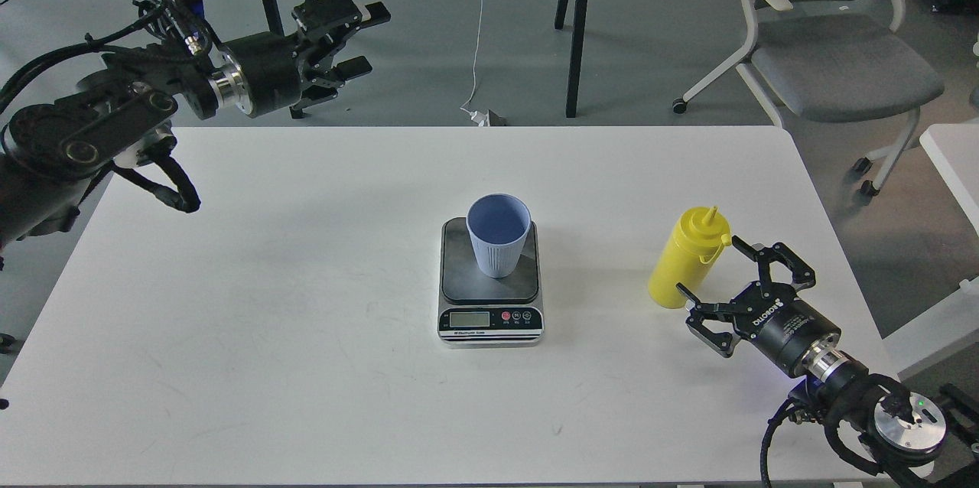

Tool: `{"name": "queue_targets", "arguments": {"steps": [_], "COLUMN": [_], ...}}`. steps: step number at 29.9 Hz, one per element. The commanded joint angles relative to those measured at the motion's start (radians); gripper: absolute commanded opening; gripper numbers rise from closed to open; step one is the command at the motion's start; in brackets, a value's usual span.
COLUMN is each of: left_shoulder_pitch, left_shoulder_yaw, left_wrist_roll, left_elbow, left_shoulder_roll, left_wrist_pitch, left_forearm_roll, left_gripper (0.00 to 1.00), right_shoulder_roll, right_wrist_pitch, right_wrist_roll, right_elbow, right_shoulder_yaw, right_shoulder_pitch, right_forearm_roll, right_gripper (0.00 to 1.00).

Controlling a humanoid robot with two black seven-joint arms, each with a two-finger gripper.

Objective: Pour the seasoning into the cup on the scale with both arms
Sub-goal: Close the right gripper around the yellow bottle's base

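- The right gripper (707, 270), near the right edge of the table, has the white word "ROBOTIQ" on its black body.
- The scale (491, 317) has a small screen and tiny print under it, but both are too small to read.

One white table (306, 320). One kitchen scale (490, 316). One light blue ribbed cup (498, 235). One yellow squeeze bottle (684, 258). Two grippers: left (359, 40), right (715, 270). One grey office chair (834, 52).
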Motion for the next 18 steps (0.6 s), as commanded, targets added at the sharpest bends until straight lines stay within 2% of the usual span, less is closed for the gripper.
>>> {"name": "queue_targets", "arguments": {"steps": [1, 18], "left_shoulder_pitch": [0.003, 0.012], "left_shoulder_yaw": [0.0, 0.0], "left_wrist_roll": [0.0, 0.0], "left_elbow": [-0.001, -0.004], "left_shoulder_roll": [0.0, 0.0], "left_wrist_pitch": [0.0, 0.0], "left_forearm_roll": [0.0, 0.0], "left_gripper": [0.99, 0.99], "right_shoulder_roll": [0.002, 0.028], "right_wrist_pitch": [0.0, 0.0], "right_wrist_roll": [0.0, 0.0], "right_elbow": [-0.003, -0.081], "right_shoulder_yaw": [0.0, -0.005], "right_shoulder_pitch": [0.015, 0.068], "right_forearm_roll": [-0.002, -0.004], "right_gripper": [0.99, 0.99]}}
